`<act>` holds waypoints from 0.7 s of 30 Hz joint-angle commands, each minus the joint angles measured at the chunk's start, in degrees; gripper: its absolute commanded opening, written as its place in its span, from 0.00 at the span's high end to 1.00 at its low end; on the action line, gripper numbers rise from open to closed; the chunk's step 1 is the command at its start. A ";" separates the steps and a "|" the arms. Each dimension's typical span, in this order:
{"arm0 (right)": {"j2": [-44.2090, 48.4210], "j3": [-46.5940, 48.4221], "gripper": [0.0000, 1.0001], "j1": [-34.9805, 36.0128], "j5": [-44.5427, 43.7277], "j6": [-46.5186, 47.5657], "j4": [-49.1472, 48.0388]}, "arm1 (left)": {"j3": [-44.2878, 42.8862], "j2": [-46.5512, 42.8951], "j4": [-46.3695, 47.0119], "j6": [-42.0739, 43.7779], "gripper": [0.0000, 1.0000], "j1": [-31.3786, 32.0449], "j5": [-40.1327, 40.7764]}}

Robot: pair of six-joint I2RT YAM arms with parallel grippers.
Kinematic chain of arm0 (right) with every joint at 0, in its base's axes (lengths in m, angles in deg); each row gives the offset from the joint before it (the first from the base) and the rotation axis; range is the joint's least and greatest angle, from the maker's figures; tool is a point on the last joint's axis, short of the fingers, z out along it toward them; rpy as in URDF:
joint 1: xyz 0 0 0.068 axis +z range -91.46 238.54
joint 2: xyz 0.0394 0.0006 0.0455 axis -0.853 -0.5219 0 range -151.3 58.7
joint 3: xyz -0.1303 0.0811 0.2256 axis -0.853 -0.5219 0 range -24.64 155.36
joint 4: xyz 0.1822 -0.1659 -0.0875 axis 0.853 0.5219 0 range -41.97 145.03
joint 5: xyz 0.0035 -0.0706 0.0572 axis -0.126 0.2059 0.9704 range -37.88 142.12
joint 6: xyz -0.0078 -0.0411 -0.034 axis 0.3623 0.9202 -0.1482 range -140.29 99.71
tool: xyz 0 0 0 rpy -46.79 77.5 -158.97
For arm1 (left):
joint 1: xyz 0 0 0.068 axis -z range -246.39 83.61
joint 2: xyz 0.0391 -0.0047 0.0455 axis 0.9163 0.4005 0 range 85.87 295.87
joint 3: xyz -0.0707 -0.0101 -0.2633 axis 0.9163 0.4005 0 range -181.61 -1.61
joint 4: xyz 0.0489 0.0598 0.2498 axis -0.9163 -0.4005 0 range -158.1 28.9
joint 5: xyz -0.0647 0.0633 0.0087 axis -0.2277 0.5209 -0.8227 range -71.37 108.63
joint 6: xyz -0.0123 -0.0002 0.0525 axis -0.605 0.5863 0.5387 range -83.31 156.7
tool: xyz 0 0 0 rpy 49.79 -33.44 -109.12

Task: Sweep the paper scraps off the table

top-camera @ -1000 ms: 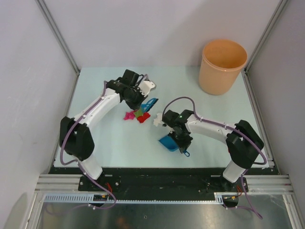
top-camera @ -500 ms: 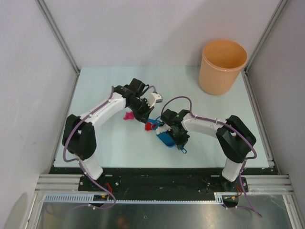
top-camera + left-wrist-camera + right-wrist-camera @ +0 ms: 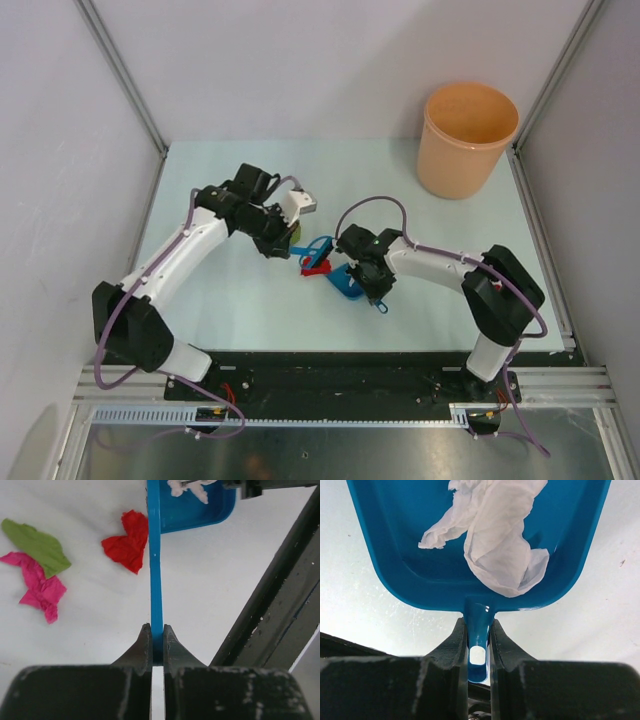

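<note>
My left gripper point(image 3: 292, 240) point(image 3: 157, 634) is shut on the thin handle of a blue brush, held edge-on over the table point(image 3: 230, 300). A red scrap point(image 3: 316, 264) point(image 3: 128, 545) lies just left of the brush, close to the dustpan mouth. A green scrap point(image 3: 37, 544) and a magenta-pink scrap point(image 3: 40, 587) lie further left; in the top view my left wrist mostly hides them. My right gripper point(image 3: 377, 293) point(image 3: 478, 639) is shut on the handle of the blue dustpan point(image 3: 349, 283) point(image 3: 405, 535) point(image 3: 200, 510). A white scrap point(image 3: 500, 545) point(image 3: 187, 487) lies inside the pan.
An orange bin point(image 3: 468, 138) stands at the table's far right corner. Metal frame posts and grey walls close in the table's sides. The black rail with the arm bases point(image 3: 330, 372) runs along the near edge.
The white scrap that lay on the table is now in the dustpan. The dustpan has moved up-left toward the red scrap. My left gripper has drawn back left with the brush.
</note>
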 commanded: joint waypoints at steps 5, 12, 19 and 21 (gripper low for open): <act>9.08 2.00 1.00 2.28 -7.08 -0.49 4.48 | 0.28 -4.66 0.17 1.56 1.00 -7.73 0.51; 13.57 8.76 1.00 2.46 -10.51 0.74 15.02 | 3.09 -5.37 0.70 2.26 1.00 -11.60 1.12; 10.94 25.54 1.00 -4.39 -12.52 2.49 25.93 | 6.70 -6.07 1.31 2.36 1.00 -11.78 0.77; 9.01 32.39 1.00 -7.36 -13.06 4.51 28.38 | 8.10 -6.33 1.49 2.27 1.00 -11.78 0.86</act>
